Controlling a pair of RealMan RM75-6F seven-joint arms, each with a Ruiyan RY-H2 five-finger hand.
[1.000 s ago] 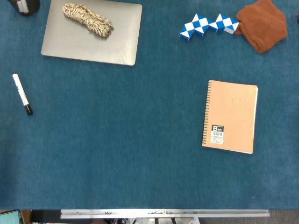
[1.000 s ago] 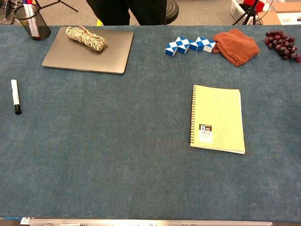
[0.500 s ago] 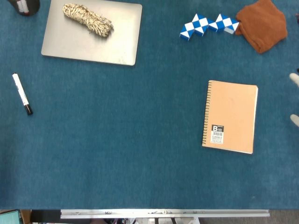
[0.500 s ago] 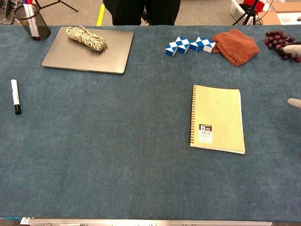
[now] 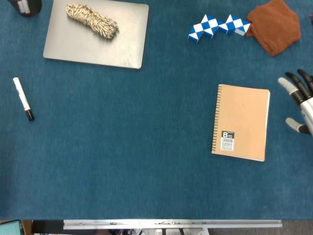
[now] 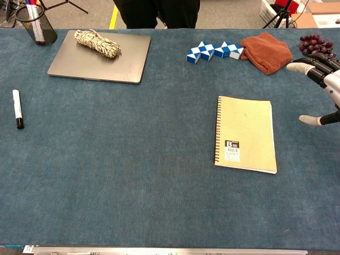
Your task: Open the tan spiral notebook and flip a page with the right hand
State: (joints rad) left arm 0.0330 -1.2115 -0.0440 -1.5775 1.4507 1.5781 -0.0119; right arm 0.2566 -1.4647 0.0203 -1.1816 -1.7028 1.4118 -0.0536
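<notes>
At the far left corner of the blue counter [image 6: 133, 159] stands a mesh pen cup [image 6: 33, 24]; nearer, close to the left edge, a white marker [image 6: 17, 108] with a black cap lies flat; toward the far edge, left of the middle, a closed grey laptop [image 6: 100, 57] carries a bundle of pale rope [image 6: 96, 43] on its lid; right of the middle along the far edge lies a blue-and-white folding puzzle [image 6: 214, 51], its right end touching a rust-coloured cloth [image 6: 267, 51]; at the far right corner sits a bunch of dark grapes [image 6: 316, 44], just beyond the fingertips of the right hand; the tan spiral notebook [image 5: 241, 122] lies closed and flat in the right half of the counter, spiral to the left, a barcode label at its near left corner; the right hand [image 5: 301, 102] shows at the right edge, apart from the notebook, fingers spread and thumb held out, holding nothing; the left hand shows in neither view.
</notes>
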